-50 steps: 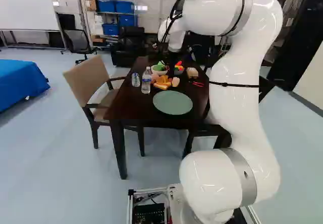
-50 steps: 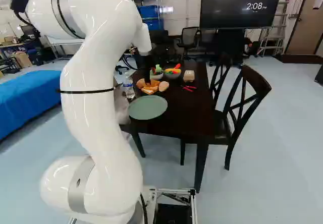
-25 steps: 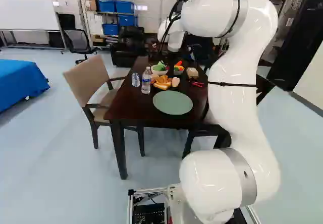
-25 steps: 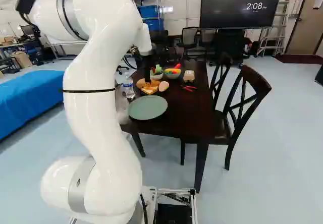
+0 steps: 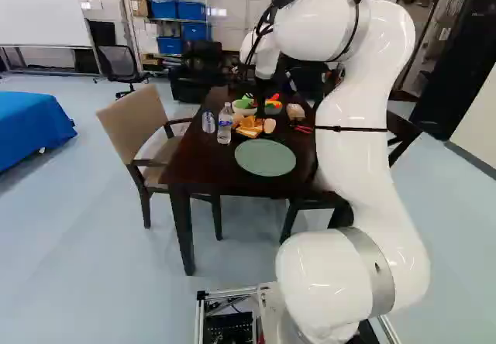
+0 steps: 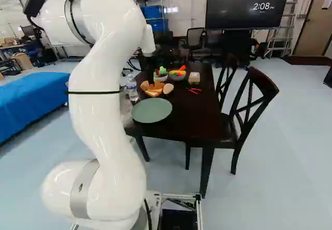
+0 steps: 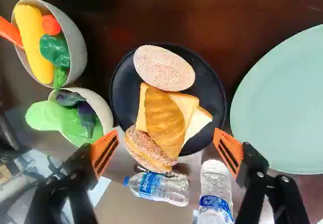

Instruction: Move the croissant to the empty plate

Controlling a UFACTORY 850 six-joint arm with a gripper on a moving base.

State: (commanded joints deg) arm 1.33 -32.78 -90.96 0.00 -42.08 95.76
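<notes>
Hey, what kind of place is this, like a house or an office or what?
Probably a robotics lab or workshop with a mock dining area: blue bins stand on metal shelving, there's what looks like a whiteboard on legs, and a dining table holds plates and food items.

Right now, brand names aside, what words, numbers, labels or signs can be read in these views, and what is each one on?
"2:08 PM": on the large dark screen.
Blue labels on two water bottles, one and the other: brand print, left out as asked; the finer lettering is too small to read.
White paper on the brown door: too small to read.
</notes>
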